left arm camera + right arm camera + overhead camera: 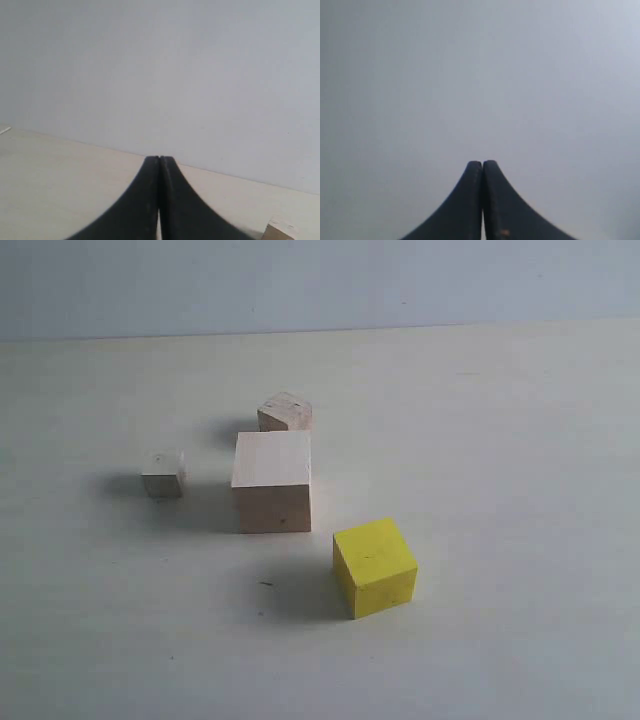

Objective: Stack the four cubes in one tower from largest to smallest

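Four cubes lie apart on the table in the exterior view. The largest, pale bare wood (272,480), stands in the middle. The bright yellow cube (374,566) sits in front of it to the right. A small greyish wooden cube (163,474) is to its left, and another small wooden cube (285,412) lies just behind it. No tower stands. Neither arm shows in the exterior view. My left gripper (159,159) is shut with nothing in it; a wooden cube's corner (279,231) peeks in beside it. My right gripper (482,163) is shut and holds nothing.
The pale table (500,440) runs back to a grey-blue wall (320,280). The right wrist view shows only that wall behind the black fingers.
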{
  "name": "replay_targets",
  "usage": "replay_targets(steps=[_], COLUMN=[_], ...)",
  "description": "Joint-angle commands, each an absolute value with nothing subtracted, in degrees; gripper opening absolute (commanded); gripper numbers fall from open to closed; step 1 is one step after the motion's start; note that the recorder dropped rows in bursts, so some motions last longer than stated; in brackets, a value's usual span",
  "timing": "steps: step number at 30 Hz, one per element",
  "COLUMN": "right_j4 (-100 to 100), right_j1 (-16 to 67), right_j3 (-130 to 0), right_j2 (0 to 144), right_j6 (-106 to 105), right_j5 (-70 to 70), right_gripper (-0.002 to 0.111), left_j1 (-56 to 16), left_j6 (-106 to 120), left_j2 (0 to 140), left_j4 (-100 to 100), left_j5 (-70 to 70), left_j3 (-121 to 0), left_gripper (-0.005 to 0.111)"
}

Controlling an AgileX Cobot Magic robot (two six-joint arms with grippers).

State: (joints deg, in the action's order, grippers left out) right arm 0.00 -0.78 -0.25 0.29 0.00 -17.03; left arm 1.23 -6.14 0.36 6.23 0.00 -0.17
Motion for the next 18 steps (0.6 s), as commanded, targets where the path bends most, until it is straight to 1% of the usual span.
replay_targets(steps=[1, 4, 6, 7, 8, 11, 14, 18], right_j4=[0.0, 0.0, 0.0, 0.0, 0.0, 0.0, 0.0, 0.0], right_j1=[-0.66, -0.66, -0.66, -0.66, -0.66, 0.05, 4.6, 10.76], right_j3=[-0.41, -5.76, -12.57, -14.04, -17.63, -23.49, -26.68, -28.47], right_j2=[0.0, 0.0, 3.63, 4.67, 7.48, 12.88, 20.16, 27.53], right_j6=[3.32, 5.58, 5.58, 5.58, 5.58, 5.93, 8.14, 8.14], right_j5=[-29.31, -18.76, -13.41, -12.36, -9.86, -5.74, -5.34, 0.0], right_gripper=[0.0, 0.0, 0.0, 0.0, 0.0, 0.0, 0.0, 0.0], left_j1=[-3.19, -6.15, -6.71, -6.71, -6.71, -6.71, -6.71, -7.57], left_j6=[-11.68, -11.13, -9.01, -8.69, -6.4, -1.47, -1.47, 0.49], left_j2=[0.0, 0.54, 4.79, 6.04, 9.73, 18.39, 29.8, 37.75], left_j4=[6.64, 6.3, 6.3, 6.3, 6.3, 6.3, 8.65, 13.09], left_j5=[-0.93, 0.5, 1.79, 2.08, 3.82, 9.26, 14.64, 19.0], left_j3=[0.0, -2.8, -10.23, -11.94, -16.49, -25.0, -33.51, -38.37], left_gripper=[0.0, 0.0, 0.0, 0.0, 0.0, 0.0, 0.0, 0.0])
